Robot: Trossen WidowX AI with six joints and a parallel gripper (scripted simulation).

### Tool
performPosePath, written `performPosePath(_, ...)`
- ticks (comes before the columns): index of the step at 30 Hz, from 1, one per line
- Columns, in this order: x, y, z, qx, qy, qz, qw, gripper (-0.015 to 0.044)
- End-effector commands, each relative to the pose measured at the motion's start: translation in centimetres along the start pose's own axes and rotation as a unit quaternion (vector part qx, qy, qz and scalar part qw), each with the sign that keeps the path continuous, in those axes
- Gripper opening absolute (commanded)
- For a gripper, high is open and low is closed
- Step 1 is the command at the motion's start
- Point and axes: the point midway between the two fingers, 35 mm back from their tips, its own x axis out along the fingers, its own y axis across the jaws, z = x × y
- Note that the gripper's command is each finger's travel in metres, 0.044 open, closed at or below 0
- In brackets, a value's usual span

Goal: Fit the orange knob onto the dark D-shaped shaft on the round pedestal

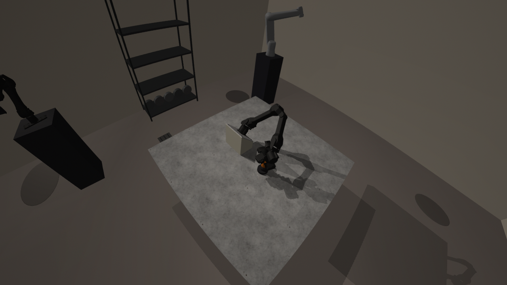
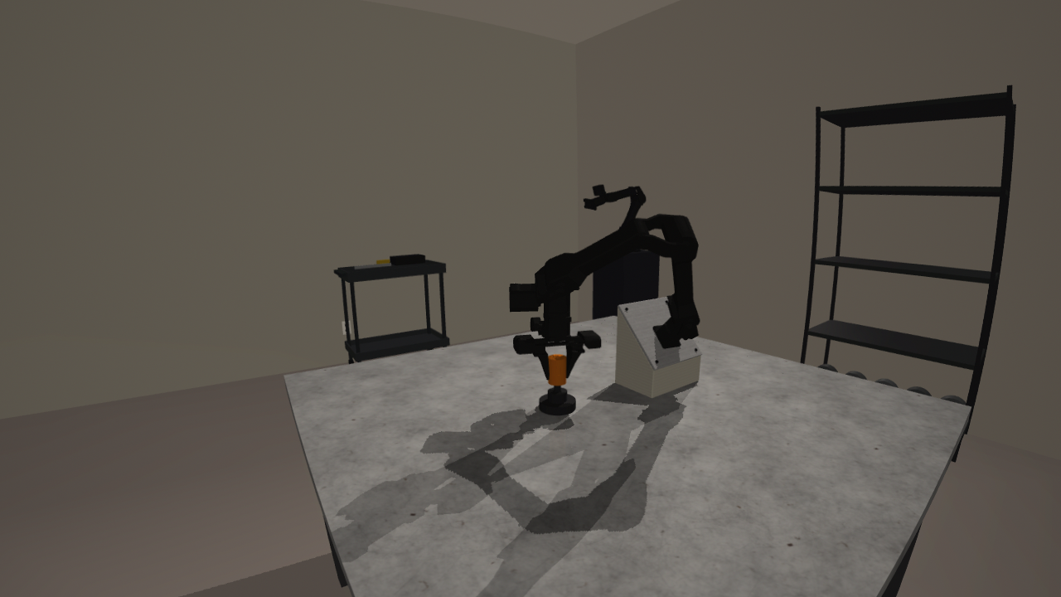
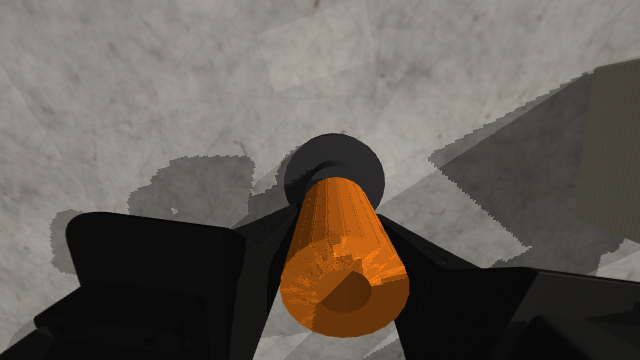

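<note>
The orange knob (image 1: 263, 165) (image 2: 557, 369) (image 3: 336, 215) stands upright between the fingers of my gripper (image 2: 557, 376) (image 3: 336, 216), which is shut on it. The round dark pedestal (image 1: 262, 170) (image 2: 557, 405) (image 3: 335, 147) stands on the table directly below the knob. In the exterior view a small dark gap with a thin stretch of shaft (image 2: 557, 387) shows between the knob's bottom and the pedestal's raised middle. The top of the knob shows a round recess with a shaded part in the wrist view. The shaft's top and its flat side are hidden by the knob.
A cream box with a sloped grey top (image 1: 233, 140) (image 2: 634, 356) (image 3: 610, 150) stands beside the pedestal, at the arm's base. The speckled grey table (image 1: 219, 198) (image 2: 742, 460) carries the arm's shadows. Shelves (image 1: 159, 53) (image 2: 905, 267) and a cart (image 2: 393, 273) stand beyond it.
</note>
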Motion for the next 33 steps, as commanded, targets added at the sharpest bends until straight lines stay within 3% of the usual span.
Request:
performPosePath(1, 0.09, -0.02, 0.12, 0.011, -0.001, 0.001, 1.0, 0.0)
performPosePath(33, -0.17, -0.15, 0.02, 0.016, -0.001, 0.001, 1.0, 0.0)
